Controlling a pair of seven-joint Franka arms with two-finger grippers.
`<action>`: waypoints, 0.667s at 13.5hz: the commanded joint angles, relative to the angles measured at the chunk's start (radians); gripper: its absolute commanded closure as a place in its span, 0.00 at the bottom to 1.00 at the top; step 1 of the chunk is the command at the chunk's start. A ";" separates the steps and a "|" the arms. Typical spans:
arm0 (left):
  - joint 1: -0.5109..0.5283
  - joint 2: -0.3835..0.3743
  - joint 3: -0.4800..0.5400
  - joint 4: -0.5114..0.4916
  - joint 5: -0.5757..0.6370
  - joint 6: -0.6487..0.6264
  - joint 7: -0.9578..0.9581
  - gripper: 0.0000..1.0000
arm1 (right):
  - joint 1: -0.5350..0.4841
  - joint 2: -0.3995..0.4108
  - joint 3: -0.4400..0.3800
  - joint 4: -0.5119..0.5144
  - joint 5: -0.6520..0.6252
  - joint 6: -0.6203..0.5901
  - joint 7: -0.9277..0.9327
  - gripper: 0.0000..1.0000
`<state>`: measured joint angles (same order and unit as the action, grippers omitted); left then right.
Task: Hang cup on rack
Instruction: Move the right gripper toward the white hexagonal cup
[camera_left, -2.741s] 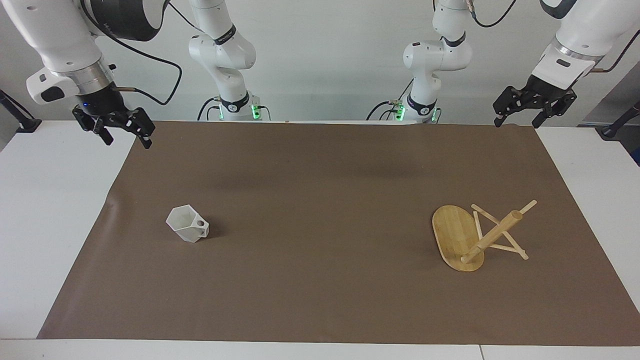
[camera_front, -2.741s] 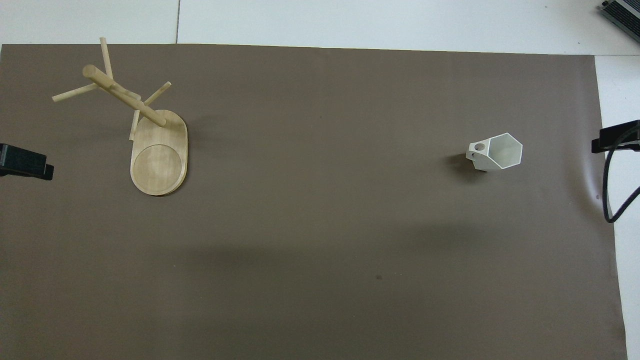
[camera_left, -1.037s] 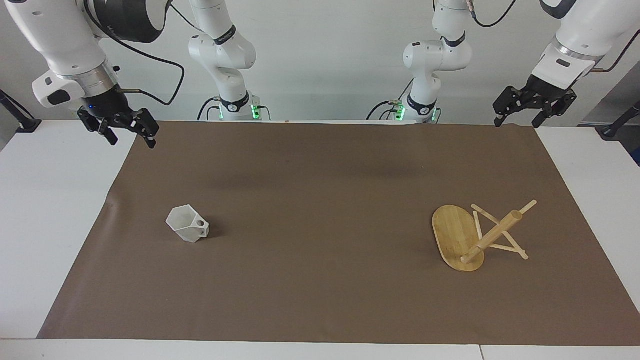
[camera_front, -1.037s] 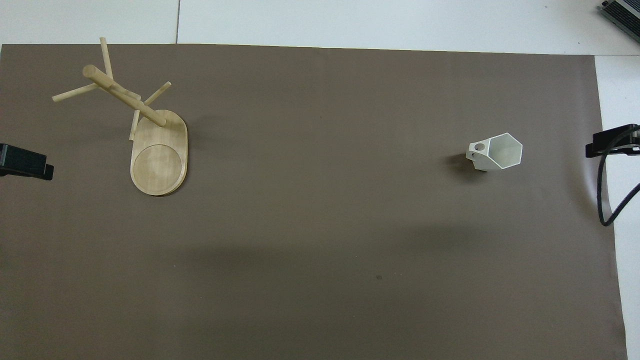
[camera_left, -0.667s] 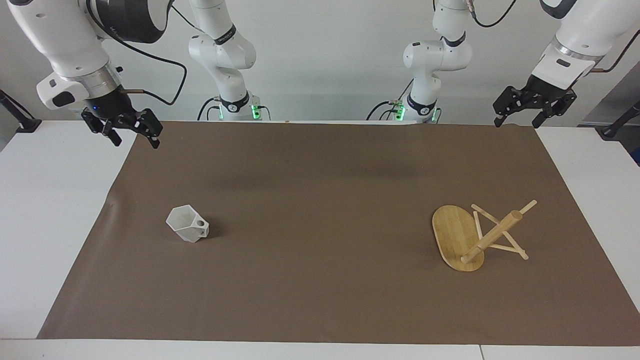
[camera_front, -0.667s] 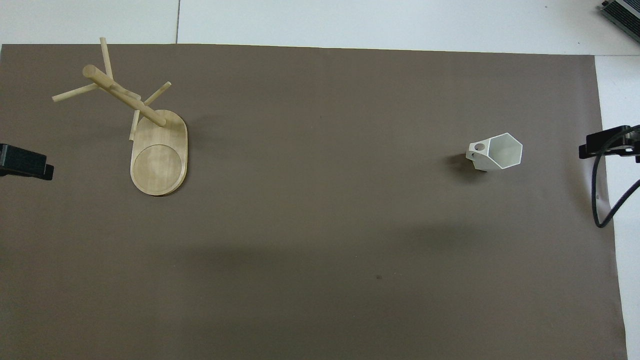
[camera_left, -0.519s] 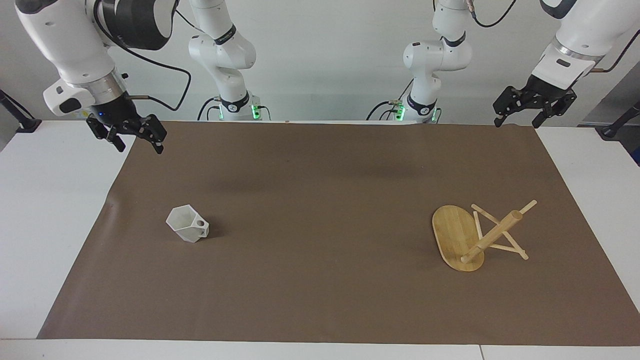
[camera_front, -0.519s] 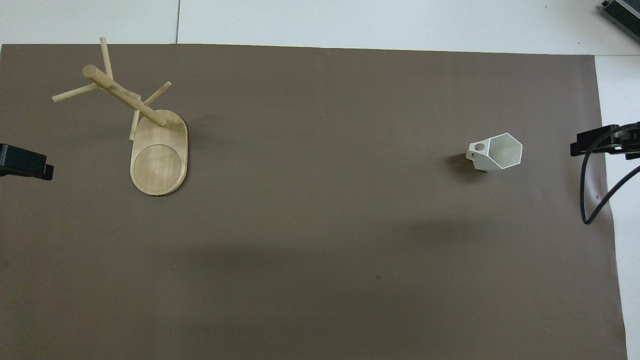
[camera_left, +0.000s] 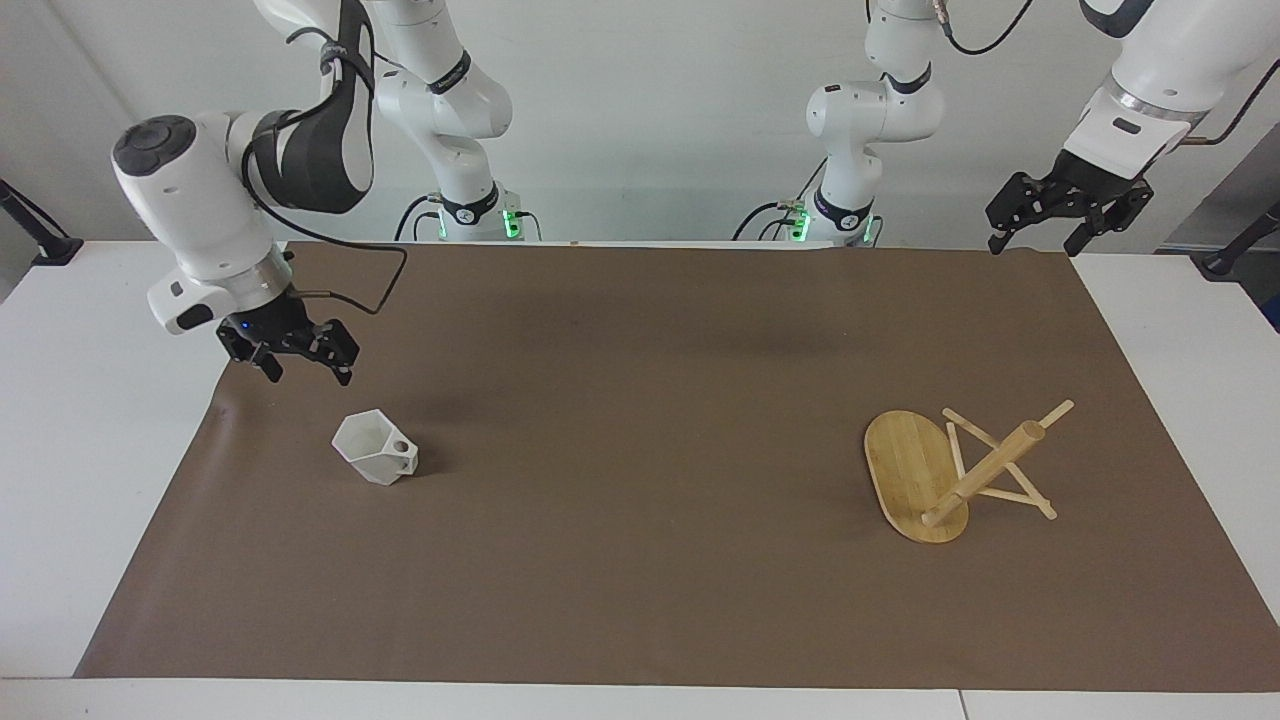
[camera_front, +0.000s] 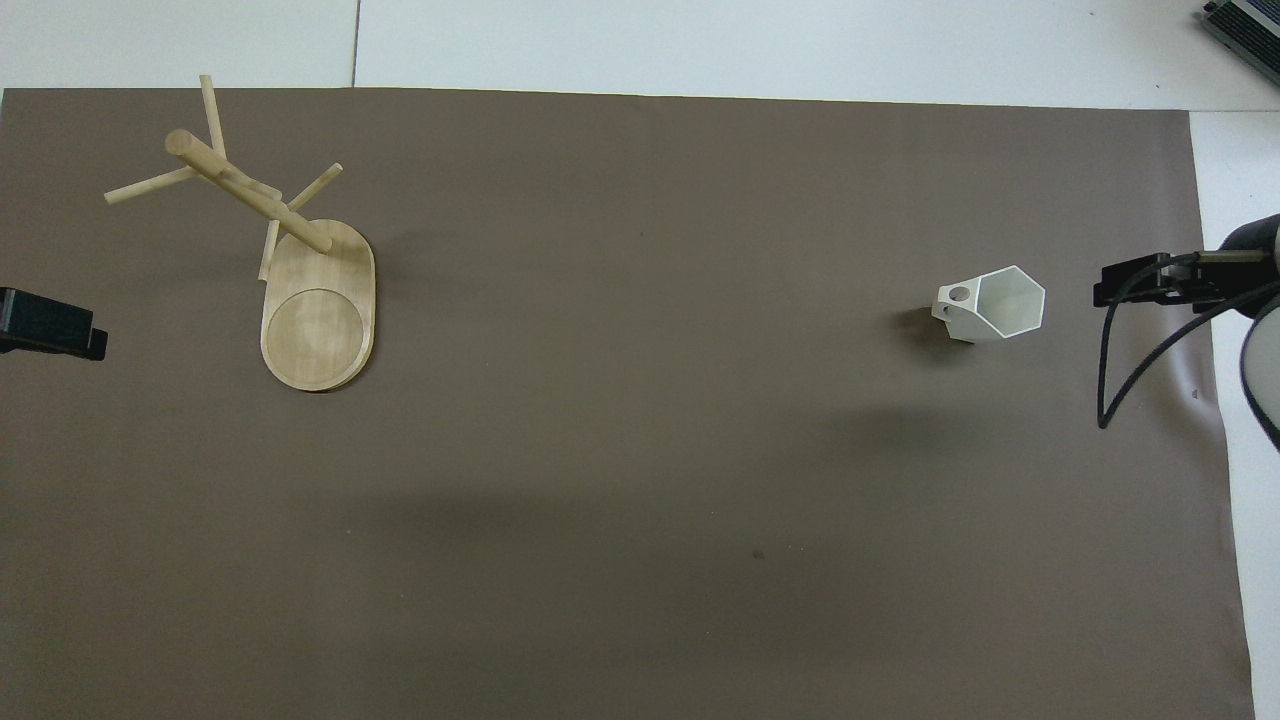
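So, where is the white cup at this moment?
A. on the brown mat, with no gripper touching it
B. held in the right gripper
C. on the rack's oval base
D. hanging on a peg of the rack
A: the white cup sits on the brown mat, clear of the right gripper and the bamboo rack.

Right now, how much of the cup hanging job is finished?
Nothing is done yet. The cup sits on the brown mat, untouched. The right gripper, open, is over the mat near it. The left gripper waits. Grasping and hanging on the rack remain.
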<state>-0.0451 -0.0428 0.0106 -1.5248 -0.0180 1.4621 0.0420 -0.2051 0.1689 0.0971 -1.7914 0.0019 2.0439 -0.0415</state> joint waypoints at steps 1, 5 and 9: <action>0.008 -0.015 -0.001 -0.014 -0.005 -0.006 0.009 0.00 | 0.007 0.024 0.003 -0.042 0.021 0.077 -0.028 0.00; 0.008 -0.014 -0.001 -0.014 -0.005 -0.006 0.009 0.00 | 0.013 0.041 0.003 -0.114 0.017 0.200 -0.067 0.00; 0.008 -0.015 -0.001 -0.014 -0.005 -0.006 0.009 0.00 | 0.013 0.041 0.001 -0.135 0.009 0.220 -0.164 0.00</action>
<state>-0.0451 -0.0428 0.0106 -1.5248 -0.0180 1.4621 0.0420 -0.1881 0.2229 0.0978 -1.9038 0.0019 2.2411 -0.1552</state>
